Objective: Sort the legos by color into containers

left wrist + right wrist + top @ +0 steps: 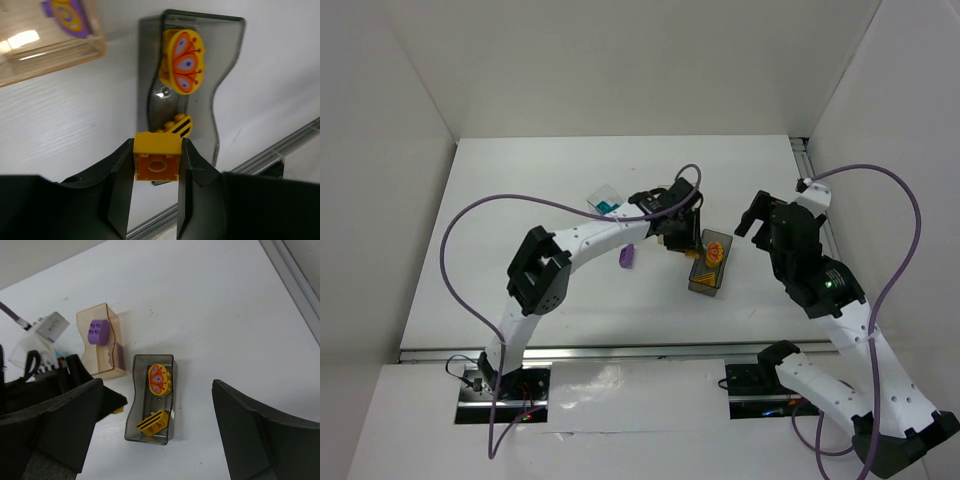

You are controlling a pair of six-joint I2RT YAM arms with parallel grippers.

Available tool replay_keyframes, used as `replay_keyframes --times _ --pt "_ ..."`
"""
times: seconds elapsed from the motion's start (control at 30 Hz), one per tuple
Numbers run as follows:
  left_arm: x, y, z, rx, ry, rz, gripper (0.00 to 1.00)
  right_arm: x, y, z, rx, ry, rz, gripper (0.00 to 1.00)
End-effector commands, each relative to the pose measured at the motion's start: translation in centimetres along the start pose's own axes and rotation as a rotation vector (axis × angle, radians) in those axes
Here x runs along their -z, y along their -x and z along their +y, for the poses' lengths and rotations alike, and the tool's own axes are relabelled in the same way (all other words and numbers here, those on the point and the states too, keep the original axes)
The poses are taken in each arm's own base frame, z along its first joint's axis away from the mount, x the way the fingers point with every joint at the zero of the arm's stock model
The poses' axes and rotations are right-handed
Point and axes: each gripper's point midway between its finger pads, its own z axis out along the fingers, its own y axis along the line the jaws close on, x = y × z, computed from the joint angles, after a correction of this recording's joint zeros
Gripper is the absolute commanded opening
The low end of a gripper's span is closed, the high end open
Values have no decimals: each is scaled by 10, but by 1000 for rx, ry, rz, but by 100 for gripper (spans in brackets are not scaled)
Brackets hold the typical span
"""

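My left gripper [156,152] is shut on a yellow square lego [156,162], held just above the near end of the smoky dark grey bin [227,75]. That bin holds a yellow butterfly-print lego [182,62] and a yellow black-striped lego [181,126]. The amber bin [55,47] beside it holds a purple lego [67,15]. In the top view my left gripper [678,240] is beside the grey bin [710,268]. My right gripper [160,440] is open and empty, high above the table, to the right of the grey bin [134,407].
A clear bin [604,196] with a teal lego [611,208] stands behind the left arm. Something purple [628,256] shows under the left forearm. A metal rail [280,150] runs along the table's right edge. White walls enclose the table.
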Motion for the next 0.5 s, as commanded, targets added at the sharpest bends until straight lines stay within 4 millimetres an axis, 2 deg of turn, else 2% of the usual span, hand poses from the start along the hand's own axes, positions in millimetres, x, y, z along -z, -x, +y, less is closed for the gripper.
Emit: replay_keyframes --times 0.0,0.03,0.1,0.13,0.2,0.23,0.33,0.37,0.4,0.43,0.47 --pt "4 9 -44 -32 -119 -18 38 11 22 -10 -32 -44 -59 96" --pt "-4 1 -47 -39 -125 7 39 11 22 -10 -32 -44 -59 96" --pt "-8 3 -51 -40 -138 9 42 11 22 -10 -32 -44 -59 96" --pt "-16 -4 -54 -55 -143 31 45 11 22 -10 -32 -44 -59 96" --pt "-21 -5 -55 -67 -147 44 56 11 21 -9 -32 -36 -55 96" --pt "-21 -5 -55 -67 -144 48 66 11 21 -9 -32 -36 -55 96" --pt "-23 -8 -52 -74 -130 63 79 13 22 -9 -32 -36 -55 96" --pt "-17 -4 -54 -75 -131 45 88 13 22 -9 -32 -36 -55 96" --pt "-13 -2 -53 -85 -125 38 91 13 22 -9 -32 -36 -55 96" --pt "1 6 -61 -98 -149 11 92 13 22 -9 -32 -36 -55 96" --pt "8 7 -54 -95 -108 4 92 13 22 -2 -25 -2 -48 96"
